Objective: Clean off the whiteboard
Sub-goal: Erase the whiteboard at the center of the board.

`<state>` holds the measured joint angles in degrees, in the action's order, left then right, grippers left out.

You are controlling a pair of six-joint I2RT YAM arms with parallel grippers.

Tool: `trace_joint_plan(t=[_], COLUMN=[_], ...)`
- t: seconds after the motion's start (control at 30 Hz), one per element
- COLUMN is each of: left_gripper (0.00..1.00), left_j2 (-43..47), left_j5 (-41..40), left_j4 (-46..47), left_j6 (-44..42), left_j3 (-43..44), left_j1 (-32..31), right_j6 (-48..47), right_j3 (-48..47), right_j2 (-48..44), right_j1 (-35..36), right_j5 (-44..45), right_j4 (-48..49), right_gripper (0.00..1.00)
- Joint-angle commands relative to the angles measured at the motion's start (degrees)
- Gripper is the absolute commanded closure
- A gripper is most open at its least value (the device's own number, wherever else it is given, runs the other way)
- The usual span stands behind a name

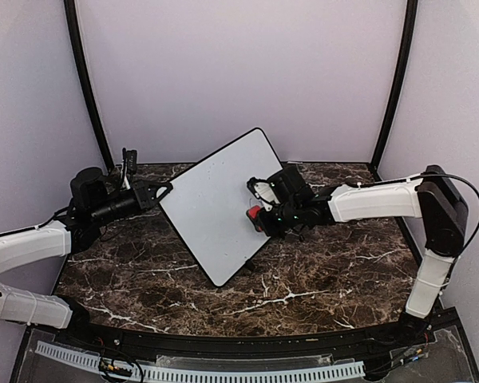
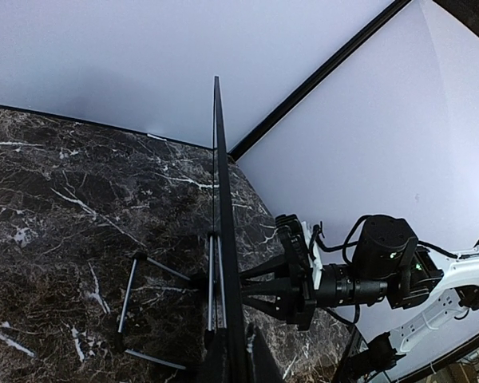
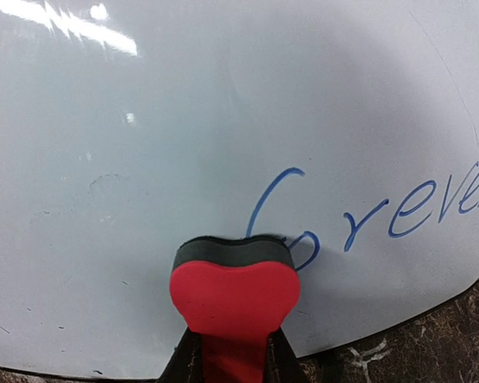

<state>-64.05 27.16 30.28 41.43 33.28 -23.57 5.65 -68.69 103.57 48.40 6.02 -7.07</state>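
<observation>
The whiteboard (image 1: 215,203) stands tilted on the marble table, white with a thin black frame. My left gripper (image 1: 161,193) is shut on its left edge and holds it up; in the left wrist view the board shows edge-on (image 2: 223,239). My right gripper (image 1: 259,217) is shut on a red eraser (image 3: 234,295) with a black felt pad, which presses against the board face (image 3: 184,120). Blue handwriting (image 3: 383,215) runs to the right of the eraser, its first letter touching the pad. The eraser shows as a small red spot in the top view (image 1: 255,214).
The dark marble table (image 1: 303,279) lies under the board. A wire stand (image 2: 140,311) sits on the table behind the board. Grey walls and black corner posts (image 1: 395,80) close in the back. My right arm (image 2: 383,271) reaches in from the right side.
</observation>
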Motion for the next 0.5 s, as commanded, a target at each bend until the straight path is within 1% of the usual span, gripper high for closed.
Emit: trace_joint_plan(t=[0.0,0.27,0.37,0.47], left_gripper=[1.0,1.0,1.0,1.0], left_j2=[2.57,2.28,2.06,1.94], left_j5=[5.68,5.95,6.06,6.07], left_j4=[7.27,7.54,7.76,7.77], left_j6=[1.53,1.84,1.91,1.9], left_j3=[0.9,0.92,0.91,0.84], left_j1=[-0.95,-0.95,-0.95,-0.93], right_j6=[-0.12,2.13,2.52,2.32], right_j3=[0.23,9.86,11.01,10.18], right_j2=[1.67,-1.6,-2.34,-1.95], right_j1=[-0.65,-0.64,-0.68,-0.76], right_j5=[-0.54,-0.88,-0.92,-0.97], right_j4=[1.33,3.97,4.57,4.58], right_gripper=[0.82,0.82,0.82,0.82])
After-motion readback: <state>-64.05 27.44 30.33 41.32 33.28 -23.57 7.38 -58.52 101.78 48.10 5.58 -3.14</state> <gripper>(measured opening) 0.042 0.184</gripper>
